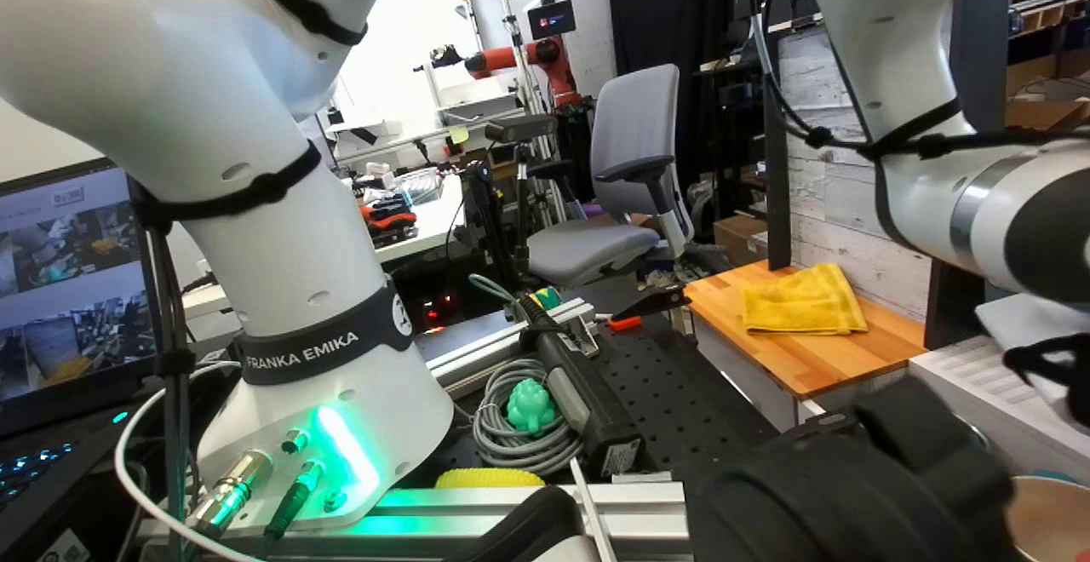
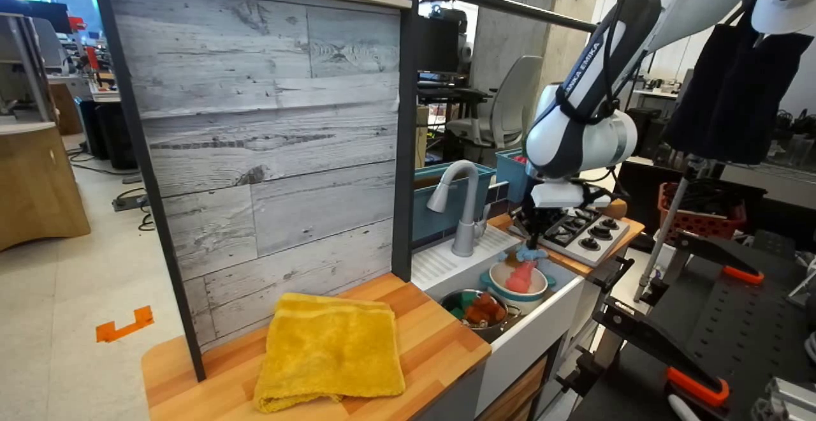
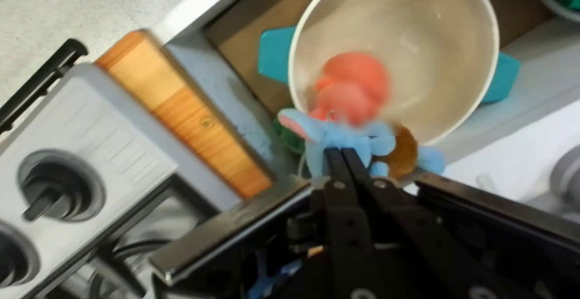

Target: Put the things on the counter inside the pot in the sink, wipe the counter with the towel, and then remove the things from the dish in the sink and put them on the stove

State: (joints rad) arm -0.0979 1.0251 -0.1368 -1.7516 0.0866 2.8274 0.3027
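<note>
Wrist view: the gripper [image 3: 341, 150] pinches a blue toy [image 3: 342, 139] at the teal-handled pot's rim [image 3: 495, 36], presumably to empty it.

Tabletop [image 2: 440, 328], wood, in light and darker orange-brown strips; two sections, parted by a white sink [image 2: 542, 326]. Section shown in both exterior views: one towel [image 2: 335, 351], yellow, plush, folded to a rough square, lying flat; one edge at the foot of a grey-white plank-pattern panel [image 2: 274, 127], contact not clear. Dark posts [image 2: 405, 153] either side of the panel, feet meeting the wood. Remaining section [image 3: 181, 108], rounded corner in the wrist view: one stove [image 3: 102, 122], silver-grey, black knobs [image 3: 59, 185], wood showing along one side.
</note>
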